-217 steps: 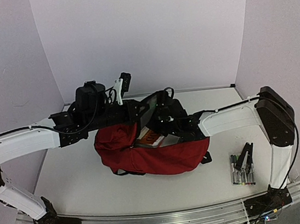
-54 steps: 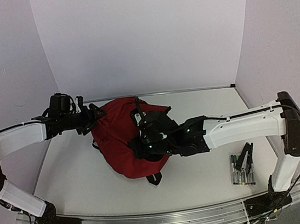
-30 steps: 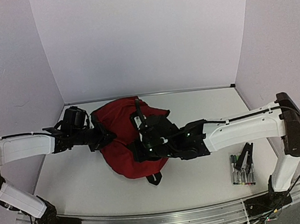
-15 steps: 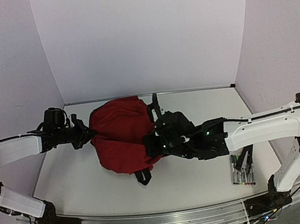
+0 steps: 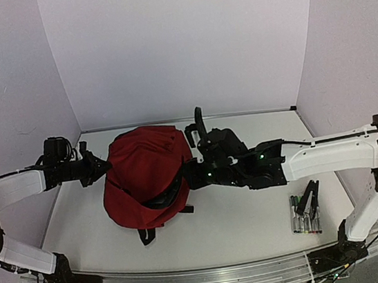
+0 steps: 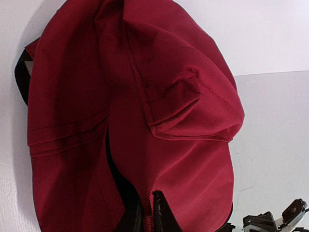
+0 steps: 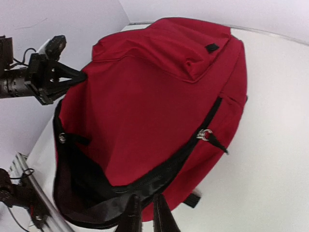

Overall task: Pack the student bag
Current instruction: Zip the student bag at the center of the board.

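Observation:
The student bag [image 5: 145, 178], a dark-red backpack, lies on the white table [image 5: 81, 225] between both arms, with its black-lined opening facing the near side. My left gripper [image 5: 100, 168] is at the bag's left edge. In the left wrist view, the left gripper [image 6: 146, 198] is shut on a fold of red bag [image 6: 183, 96] fabric. My right gripper [image 5: 188, 176] is at the bag's right side. Seen from the right wrist, the right gripper [image 7: 146, 195] has its fingers nearly together in front of the bag [image 7: 145, 96], holding nothing. A zip pull [image 7: 205, 134] hangs on the front.
Several markers [image 5: 303, 216] lie in a row at the near right of the table, with a black clip [image 5: 312, 197] on them. A black strap [image 5: 145, 235] trails from the bag toward the near edge. Purple walls close the table on three sides.
The bag has slid left and rolled, so its black opening now faces the near side. The strap has swung left. Only the left gripper has stayed on the bag.

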`<state>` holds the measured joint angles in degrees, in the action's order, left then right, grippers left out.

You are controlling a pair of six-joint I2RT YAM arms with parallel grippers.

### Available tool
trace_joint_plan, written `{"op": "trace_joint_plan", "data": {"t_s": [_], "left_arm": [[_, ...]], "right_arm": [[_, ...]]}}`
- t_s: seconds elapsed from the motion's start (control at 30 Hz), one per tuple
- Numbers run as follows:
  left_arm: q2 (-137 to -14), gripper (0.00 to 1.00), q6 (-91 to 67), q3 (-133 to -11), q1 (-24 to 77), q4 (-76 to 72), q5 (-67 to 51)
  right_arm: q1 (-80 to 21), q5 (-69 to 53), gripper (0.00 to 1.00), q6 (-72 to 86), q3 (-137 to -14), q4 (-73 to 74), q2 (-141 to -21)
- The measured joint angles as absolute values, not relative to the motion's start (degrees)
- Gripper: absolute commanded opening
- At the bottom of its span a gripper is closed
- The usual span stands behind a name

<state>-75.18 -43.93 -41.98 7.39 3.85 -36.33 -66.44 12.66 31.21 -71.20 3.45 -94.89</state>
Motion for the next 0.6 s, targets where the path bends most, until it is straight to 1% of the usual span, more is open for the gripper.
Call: {"op": "trace_joint_plan", "data": {"t_s": [0.03,0.13,0.2,0.27,0.33,0.6], "left_arm": [[-74.7,0.26,-43.6,-42.0,7.4,4.1,-36.8],[-72.5,0.39,-43.0,-41.8,7.4,4.9,-37.4],[-70.8,0.49,-42.7,-41.8,7.4,6.3,-37.1],[-68.8,0.55,-42.3,-41.6,7.4,8.0,-36.4],[-66.5,0.58,-42.4,-40.9,7.4,9.1,-35.6],[-60.9,0.58,-44.5,-35.9,7.4,13.1,-34.2]], "right_arm": [[-66.9,11.6,0.21,30.1,-73.3,3.3,-96.3],[-68.1,8.5,0.32,28.2,-79.3,2.6,-100.9],[-68.6,6.5,0.36,27.0,-83.5,2.5,-104.4],[-68.8,4.9,0.39,26.1,-87.5,2.7,-108.0],[-68.8,3.7,0.4,25.4,-90.8,2.8,-111.1],[-68.8,1.2,0.46,22.4,-101.1,5.2,-121.2]]}}
